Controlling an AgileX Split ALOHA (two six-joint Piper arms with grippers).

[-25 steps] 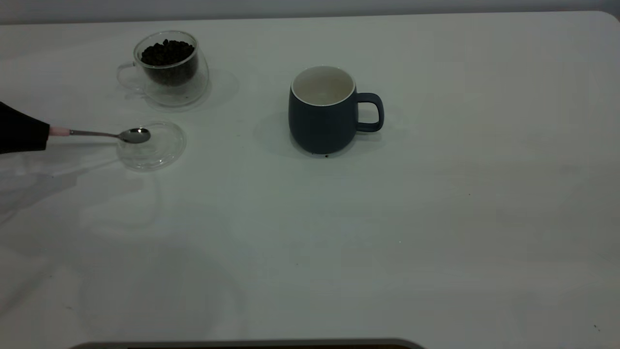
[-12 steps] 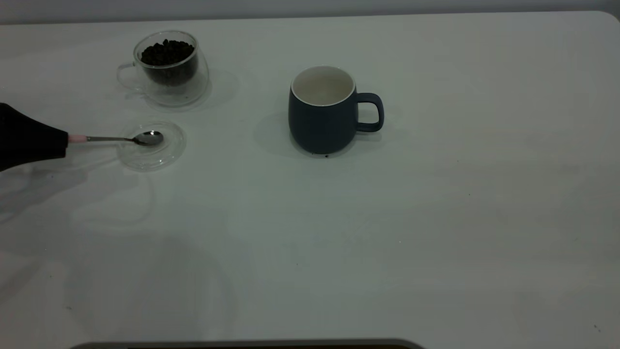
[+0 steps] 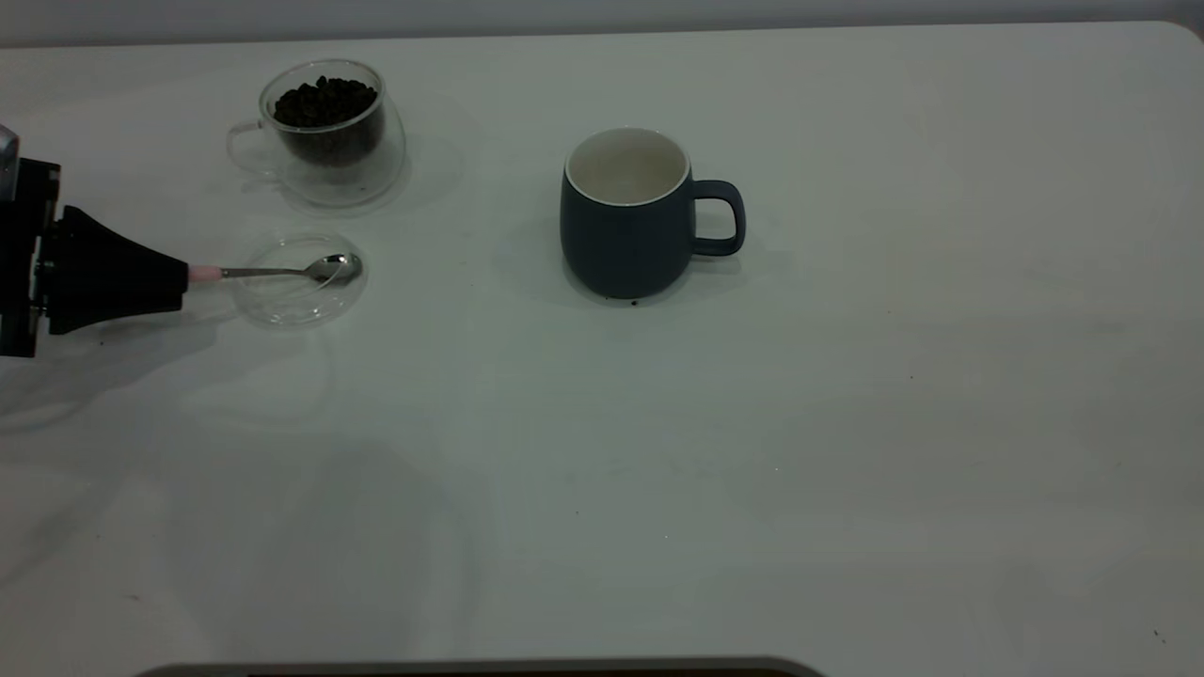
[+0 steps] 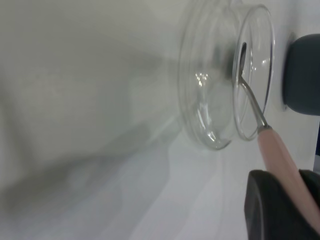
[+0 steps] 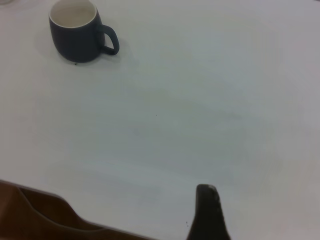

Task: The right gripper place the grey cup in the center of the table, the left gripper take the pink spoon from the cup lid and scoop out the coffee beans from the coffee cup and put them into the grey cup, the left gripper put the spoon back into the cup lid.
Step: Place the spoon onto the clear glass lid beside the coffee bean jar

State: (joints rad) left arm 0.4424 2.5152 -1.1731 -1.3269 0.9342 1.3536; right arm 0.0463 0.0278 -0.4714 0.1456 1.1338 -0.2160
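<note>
Exterior view: pink spoon lying level, long axis running 9-to-3 o'clock, bowl pointing to 3 o'clock over the cup lid, pink handle clamped in the left claw at the spoon's 9 o'clock; coffee cup of coffee beans at 12 o'clock of the lid, grey cup well apart at 3 o'clock on the worktop. Left wrist view: fingers closed on the handle, stem reaching out over the lid. Right wrist view: right claw hanging well back from the grey cup, open or closed not discernible.
</note>
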